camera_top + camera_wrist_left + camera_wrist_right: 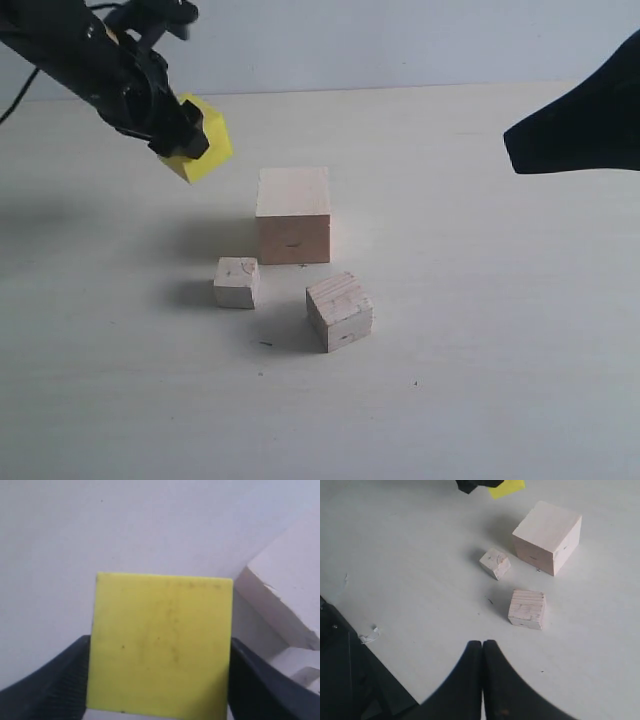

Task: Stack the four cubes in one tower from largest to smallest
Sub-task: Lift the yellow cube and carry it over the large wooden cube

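The largest pale wood cube (293, 214) (547, 536) (285, 595) stands on the white table (480, 330). In front of it lie the smallest wood cube (237, 282) (495, 563) and the medium wood cube (340, 310) (527, 608), each apart from the others. My left gripper (185, 130) (159, 680) is shut on the bright yellow cube (203, 142) (160, 645) (506, 487), holding it in the air up and left of the largest cube. My right gripper (483, 644) hangs shut and empty at the right, its dark body (580, 115) above the table.
A dark structure (350, 680) shows at one edge of the right wrist view, with a scrap of white paper (369, 636) on the table beside it. The left arm (90, 60) reaches in from the upper left.
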Tool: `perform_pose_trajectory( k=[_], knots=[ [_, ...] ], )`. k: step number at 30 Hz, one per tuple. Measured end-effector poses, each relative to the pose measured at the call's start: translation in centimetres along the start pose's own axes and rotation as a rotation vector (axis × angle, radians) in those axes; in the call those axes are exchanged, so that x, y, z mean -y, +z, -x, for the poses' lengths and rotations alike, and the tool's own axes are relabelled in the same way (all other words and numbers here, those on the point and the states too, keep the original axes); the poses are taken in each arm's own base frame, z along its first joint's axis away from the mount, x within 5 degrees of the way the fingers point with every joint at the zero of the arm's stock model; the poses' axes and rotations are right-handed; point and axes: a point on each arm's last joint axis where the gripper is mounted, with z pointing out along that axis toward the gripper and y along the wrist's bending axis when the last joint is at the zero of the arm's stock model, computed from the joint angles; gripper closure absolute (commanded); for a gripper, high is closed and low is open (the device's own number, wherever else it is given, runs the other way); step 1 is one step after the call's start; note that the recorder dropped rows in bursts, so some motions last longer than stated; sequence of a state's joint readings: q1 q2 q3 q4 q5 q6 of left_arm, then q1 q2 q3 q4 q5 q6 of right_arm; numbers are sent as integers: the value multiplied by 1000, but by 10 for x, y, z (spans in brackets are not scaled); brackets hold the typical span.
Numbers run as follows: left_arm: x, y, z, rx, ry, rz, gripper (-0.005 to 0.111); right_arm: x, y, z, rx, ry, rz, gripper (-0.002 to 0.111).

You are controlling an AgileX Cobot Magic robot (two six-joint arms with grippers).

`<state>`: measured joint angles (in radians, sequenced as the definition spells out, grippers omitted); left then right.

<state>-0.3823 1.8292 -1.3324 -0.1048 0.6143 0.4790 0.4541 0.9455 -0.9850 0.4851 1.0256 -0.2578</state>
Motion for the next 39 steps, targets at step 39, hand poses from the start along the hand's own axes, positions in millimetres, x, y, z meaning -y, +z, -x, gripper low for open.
perform_pose_trajectory(
  k=[39],
  knots=[
    [41,5,63,76,675,-388,107,-4,0,1,11,-50,40,108]
  ],
)
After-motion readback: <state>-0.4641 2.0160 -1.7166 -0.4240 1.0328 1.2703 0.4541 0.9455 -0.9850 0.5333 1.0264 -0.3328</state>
